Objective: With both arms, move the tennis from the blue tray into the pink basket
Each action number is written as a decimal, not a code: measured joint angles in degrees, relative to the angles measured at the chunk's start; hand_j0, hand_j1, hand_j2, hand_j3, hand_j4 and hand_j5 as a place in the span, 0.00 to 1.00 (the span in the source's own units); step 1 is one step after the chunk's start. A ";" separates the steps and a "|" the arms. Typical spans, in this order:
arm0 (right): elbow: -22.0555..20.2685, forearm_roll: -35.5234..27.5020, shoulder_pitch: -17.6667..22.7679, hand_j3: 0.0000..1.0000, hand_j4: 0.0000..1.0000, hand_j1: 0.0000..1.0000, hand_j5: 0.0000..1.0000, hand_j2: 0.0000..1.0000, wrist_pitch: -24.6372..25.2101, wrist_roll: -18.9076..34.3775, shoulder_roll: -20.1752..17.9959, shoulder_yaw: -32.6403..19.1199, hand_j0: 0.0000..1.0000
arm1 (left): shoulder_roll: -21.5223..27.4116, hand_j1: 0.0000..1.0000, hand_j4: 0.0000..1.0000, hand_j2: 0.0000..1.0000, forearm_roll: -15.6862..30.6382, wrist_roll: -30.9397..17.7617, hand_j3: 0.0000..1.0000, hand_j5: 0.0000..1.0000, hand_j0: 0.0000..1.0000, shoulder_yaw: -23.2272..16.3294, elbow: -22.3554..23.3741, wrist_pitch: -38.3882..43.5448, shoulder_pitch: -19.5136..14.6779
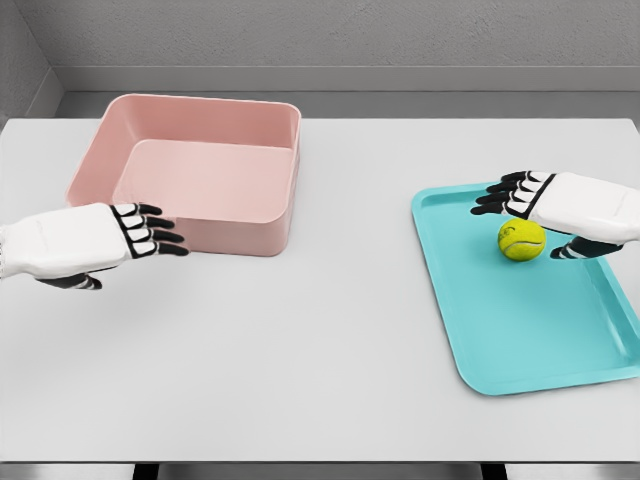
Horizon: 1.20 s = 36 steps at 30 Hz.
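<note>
The near part of the white table is bare, a wide free strip from the left edge up to the blue tray, which lies tilted at the right with its far corner close to the table's right edge. The middle of the table, between the tray and the pink basket, is also free.

On the far part of the tray rests the tennis ball. The right hand is just above and behind it, fingers stretched out to the left and a little spread, thumb low beside the ball; I cannot tell if it touches the ball.

The left hand is over the table at the left, just in front of the basket's near wall, fingers straight and close together, holding nothing.

The basket stands far left, near the back edge, and nothing is inside it.
</note>
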 measured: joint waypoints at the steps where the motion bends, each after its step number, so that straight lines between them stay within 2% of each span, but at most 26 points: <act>1: 0.01 0.04 0.00 1.00 1.00 1.00 1.00 1.00 0.00 0.01 -0.01 0.00 1.00 | -0.04 1.00 1.00 1.00 -0.20 -0.23 1.00 1.00 1.00 -0.48 0.00 0.00 0.00; 4: 0.09 0.18 0.00 1.00 1.00 1.00 1.00 1.00 0.00 1.68 0.02 0.02 1.00 | -0.17 1.00 1.00 1.00 -0.36 -0.55 1.00 1.00 1.00 -1.84 0.01 -0.01 0.26; 7: 1.97 -0.64 -0.97 1.00 1.00 1.00 1.00 1.00 0.00 3.56 0.36 0.03 1.00 | -0.25 1.00 1.00 1.00 -0.06 -0.55 1.00 1.00 1.00 -2.37 0.01 -0.01 0.44; 11: 4.60 -9.38 -3.16 1.00 1.00 1.00 1.00 1.00 -0.03 13.95 1.26 0.00 1.00 | -0.18 1.00 1.00 1.00 0.97 -0.54 1.00 1.00 1.00 -2.52 0.25 -0.01 0.88; 14: 5.63 -12.42 -5.62 1.00 1.00 1.00 1.00 1.00 -0.03 17.10 3.21 0.03 1.00 | -0.06 1.00 1.00 1.00 1.41 -0.45 1.00 1.00 1.00 -2.50 0.46 -0.01 1.23; 15: 5.95 -12.88 -5.89 1.00 1.00 1.00 1.00 1.00 -0.04 17.62 4.01 0.14 1.00 | 0.04 1.00 1.00 1.00 2.12 -0.39 1.00 1.00 1.00 -2.46 0.57 -0.02 2.29; 18: 8.89 -13.43 -8.08 0.99 0.99 0.99 0.99 0.99 -0.03 18.45 7.59 0.40 0.99 | 0.31 1.00 1.00 1.00 4.14 -0.27 1.00 1.00 1.00 -2.36 1.03 -0.01 2.46; 23: 13.81 -11.74 -8.09 0.99 0.99 0.99 0.99 0.99 -0.06 18.85 12.00 0.71 0.99 | 0.93 1.00 1.00 1.00 6.68 -0.20 1.00 1.00 1.00 -2.26 2.01 -0.01 3.69; 30: 20.25 -8.23 -8.44 0.99 0.99 0.99 0.99 0.99 -0.07 18.93 15.03 1.53 0.99 | 2.12 1.00 1.00 1.00 8.34 -0.18 1.00 1.00 1.00 -2.39 3.12 0.00 4.13; 36: 22.95 -6.61 -8.35 0.99 0.99 0.99 0.99 0.99 -0.07 18.94 16.11 2.49 0.99 | 3.08 1.00 1.00 1.00 10.70 -0.25 1.00 1.00 1.00 -3.79 5.64 0.00 4.13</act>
